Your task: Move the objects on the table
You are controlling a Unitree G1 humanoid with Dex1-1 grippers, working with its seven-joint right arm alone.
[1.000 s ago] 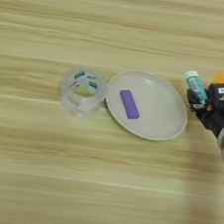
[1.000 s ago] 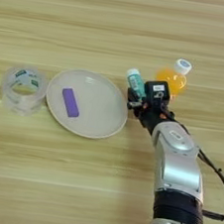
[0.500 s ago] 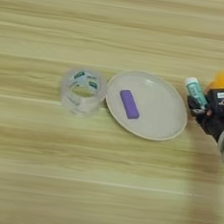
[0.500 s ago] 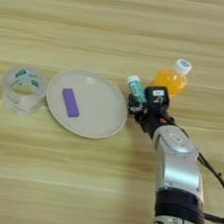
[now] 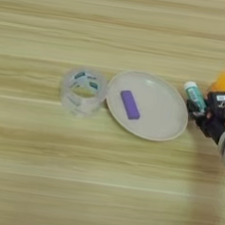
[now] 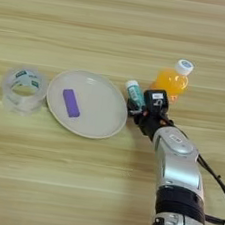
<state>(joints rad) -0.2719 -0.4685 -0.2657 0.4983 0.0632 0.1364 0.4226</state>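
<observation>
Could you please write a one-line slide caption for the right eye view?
Right pincer at a teal-and-white tube between plate and juice bottle.

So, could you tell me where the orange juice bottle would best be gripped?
Probably across the orange body of the bottle, below the white cap, coming from the near right side. It lies tilted with the cap pointing up-right, and the teal tube and gripper crowd its left side.

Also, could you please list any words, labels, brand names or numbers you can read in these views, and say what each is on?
No text here can be read.
Tape roll: teal print on the inner core, too blurred to read.
Hand: a small white label on its black housing, too small to read.
Tube, juice bottle, plate, purple block: no print visible.
</observation>
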